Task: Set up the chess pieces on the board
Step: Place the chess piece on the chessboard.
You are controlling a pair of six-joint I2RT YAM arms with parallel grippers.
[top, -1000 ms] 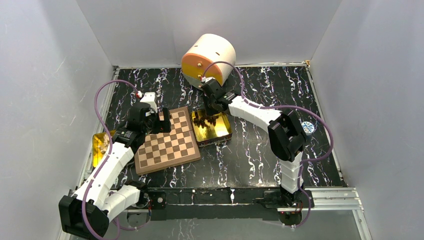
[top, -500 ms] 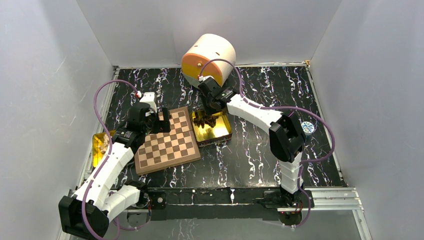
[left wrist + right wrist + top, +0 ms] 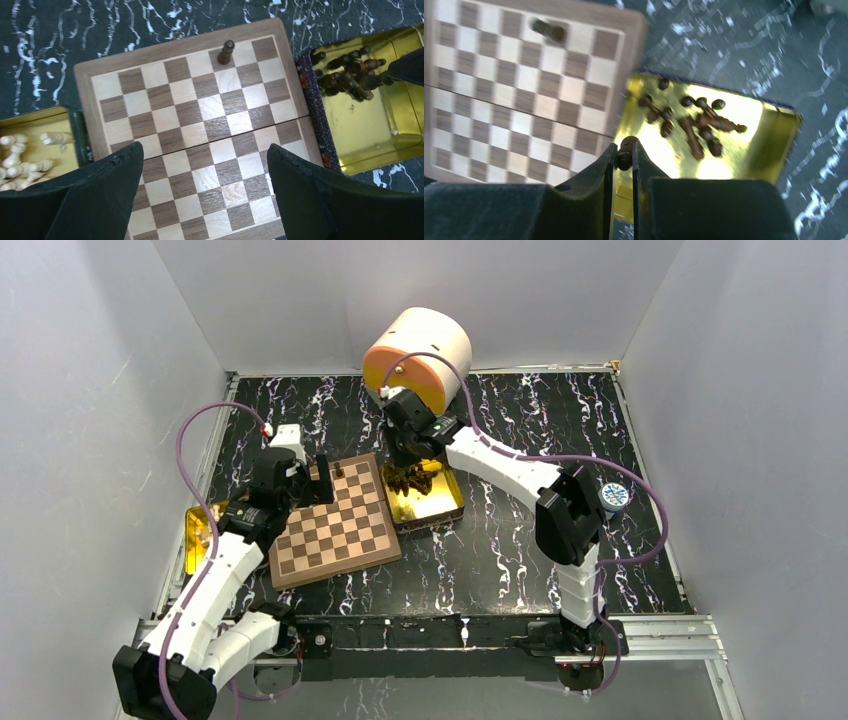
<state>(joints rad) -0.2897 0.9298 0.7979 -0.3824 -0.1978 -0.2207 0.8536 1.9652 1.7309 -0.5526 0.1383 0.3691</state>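
The black white-veined marbled table (image 3: 520, 540) carries the flat square wooden chessboard (image 3: 335, 525) left of its middle. A shiny gold rectangular tin (image 3: 440, 512) lies against the board's right edge, and a second gold tin of pale pieces (image 3: 42, 122) lies at its left edge.

The left gripper (image 3: 205, 151) hangs near the board's far-left corner with its jaws spread wide and nothing between them. The right gripper (image 3: 623, 160) is over the far-left corner of the right-hand tin, pinched nearly shut on one small dark brown turned piece (image 3: 625, 150). The remaining dark pieces (image 3: 694, 127) lie heaped toward that tin's far side. A single dark piece (image 3: 227, 51) stands in the board's far row, third square from the far-right corner.

The step in hand looks like carrying the pinched piece across to a far-row square. It would go best if the piece is lifted clear of the tin's rim, kept away from the one already standing, and lowered straight down. The base should sit flat in the middle of its square before the fingers part, and they should part only a little.

The standing piece is upright, head up and long axis vertical. Of the held piece only the rounded head shows. Its axis seems to run along the fingers, though I cannot tell its tilt. The heaped pieces lie on their sides, pointing every way.
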